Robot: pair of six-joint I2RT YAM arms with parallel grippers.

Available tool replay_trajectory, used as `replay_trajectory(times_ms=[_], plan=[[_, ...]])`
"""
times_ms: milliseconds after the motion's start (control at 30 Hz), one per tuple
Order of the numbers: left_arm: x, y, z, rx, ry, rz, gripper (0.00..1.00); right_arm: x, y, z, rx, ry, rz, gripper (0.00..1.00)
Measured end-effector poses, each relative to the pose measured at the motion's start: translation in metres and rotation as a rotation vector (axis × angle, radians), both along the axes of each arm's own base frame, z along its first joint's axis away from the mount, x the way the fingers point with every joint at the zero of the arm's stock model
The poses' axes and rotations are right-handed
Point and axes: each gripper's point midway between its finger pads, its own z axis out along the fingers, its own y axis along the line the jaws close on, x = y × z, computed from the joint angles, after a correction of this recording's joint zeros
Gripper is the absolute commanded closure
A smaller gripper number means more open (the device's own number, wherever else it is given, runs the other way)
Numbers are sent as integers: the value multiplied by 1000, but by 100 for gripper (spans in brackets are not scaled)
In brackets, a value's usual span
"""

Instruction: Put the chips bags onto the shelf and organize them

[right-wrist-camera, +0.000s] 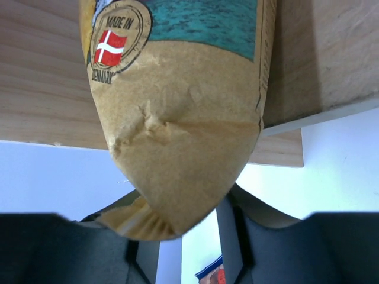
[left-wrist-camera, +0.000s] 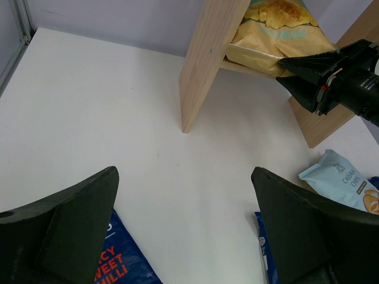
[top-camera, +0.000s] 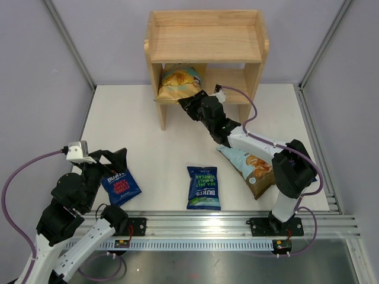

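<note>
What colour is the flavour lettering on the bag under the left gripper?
Orange-red; bag clearest in left wrist view.

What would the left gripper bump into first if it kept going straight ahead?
Probably the shelf's left side panel, as the left gripper points nearly level, well above the white table. Depth is unclear.
</note>
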Motion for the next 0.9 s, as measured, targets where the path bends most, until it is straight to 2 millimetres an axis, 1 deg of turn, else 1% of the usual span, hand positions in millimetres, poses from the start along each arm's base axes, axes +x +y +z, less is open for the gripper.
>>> replay_trajectory(times_ms=[167, 367, 433, 500, 533, 633, 733, 767, 900], plan=[[0, 0, 0, 0, 0, 0, 1, 7, -6, -1, -8, 1, 24, 60], [0, 0, 0, 0, 0, 0, 1, 19, -7, -1, -30, -1, 64, 60], [0, 0, 0, 0, 0, 0, 1, 21, -7, 0, -29, -1, 79, 53], [0, 0, 0, 0, 0, 0, 1, 20, -6, -1, -30, 0, 96, 44], [0, 0, 0, 0, 0, 0, 1, 20, -6, -1, -30, 0, 101, 36], [0, 0, 0, 0, 0, 0, 1, 17, -4, -1, -31, -1, 123, 28], [0, 0, 0, 0, 1, 0, 1, 13, -6, -5, -39, 10, 127, 23], [0, 0, 0, 0, 1, 0, 1, 10, -8, -7, -46, 17, 127, 23], [0, 0, 0, 0, 1, 0, 1, 1, -16, -1, -48, 11, 127, 22]])
